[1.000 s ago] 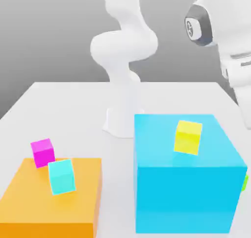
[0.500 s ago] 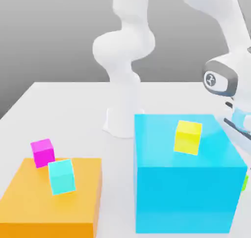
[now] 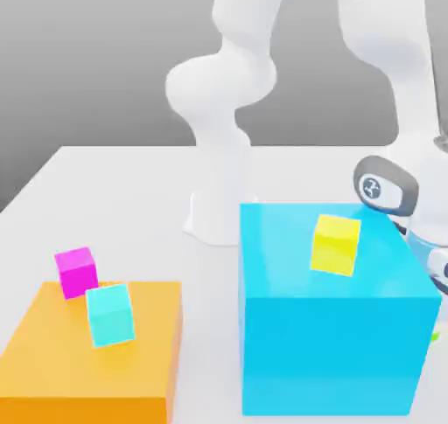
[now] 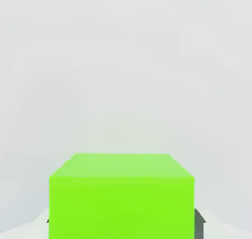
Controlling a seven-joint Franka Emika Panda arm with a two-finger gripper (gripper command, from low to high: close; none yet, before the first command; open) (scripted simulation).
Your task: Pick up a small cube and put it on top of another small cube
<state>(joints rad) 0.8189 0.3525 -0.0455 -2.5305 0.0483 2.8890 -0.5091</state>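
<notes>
Mostly pale table (image 3: 114,186), grey backdrop (image 3: 87,55)

The arm (image 3: 229,90) is showing a smooth, slightly glossy white shell, like moulded plastic, with a grey matt cap on 1 joint. The surface (image 3: 122,195) is looking matt, pale and even. The lime-green cube (image 4: 121,196) is appearing flat-coloured, smooth and matt. The sky-blue block (image 3: 332,326), orange block (image 3: 87,361), yellow cube (image 3: 335,244), magenta cube (image 3: 76,271) and turquoise cube (image 3: 110,315) are likewise looking plain, smooth and untextured.
</notes>
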